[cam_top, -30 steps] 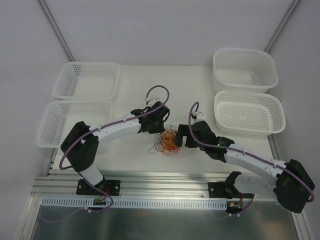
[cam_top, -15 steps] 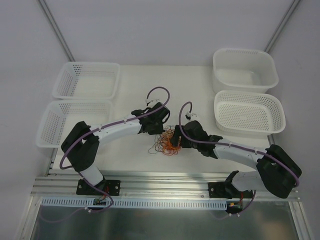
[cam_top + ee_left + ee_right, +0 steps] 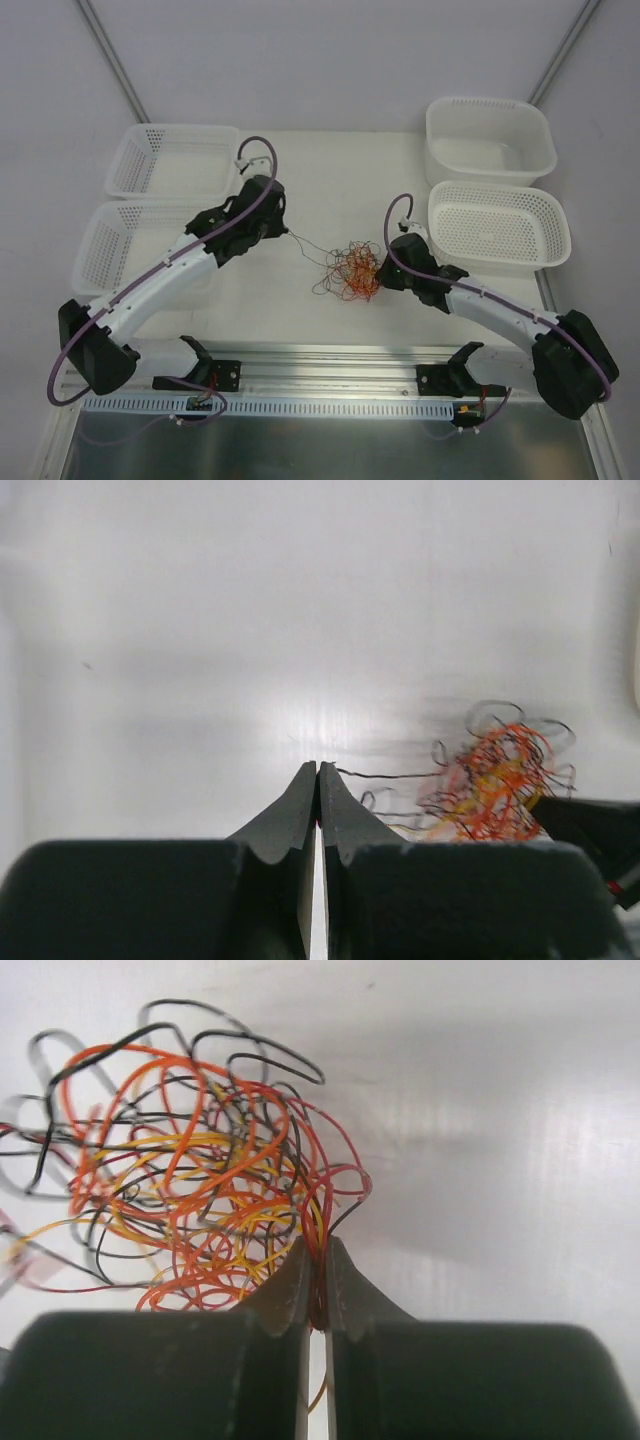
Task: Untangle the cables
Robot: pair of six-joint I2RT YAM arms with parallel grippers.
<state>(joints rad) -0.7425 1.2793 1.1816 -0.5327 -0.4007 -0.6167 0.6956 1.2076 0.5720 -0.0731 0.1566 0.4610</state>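
1. Closest to me, the right gripper (image 3: pixel 316 1252) is squeezed tight on a few red and orange strands at the right edge of the cables (image 3: pixel 352 272).
2. The cables sit in one curly bunch of orange, red, black and yellow in the middle of the white table (image 3: pixel 330 170), between the two arms.
3. A bit farther left, the left gripper (image 3: pixel 318 770) is pinched closed on two black strands (image 3: pixel 385 774). They stretch thin and almost straight from the tips to the bunch.
4. A left basket (image 3: pixel 100 250) and a right basket (image 3: pixel 497 225), both full of holes, sit out at the sides.
5. Farthest away are a far-left basket (image 3: pixel 170 160) and a smooth tub (image 3: pixel 490 135) on the right.
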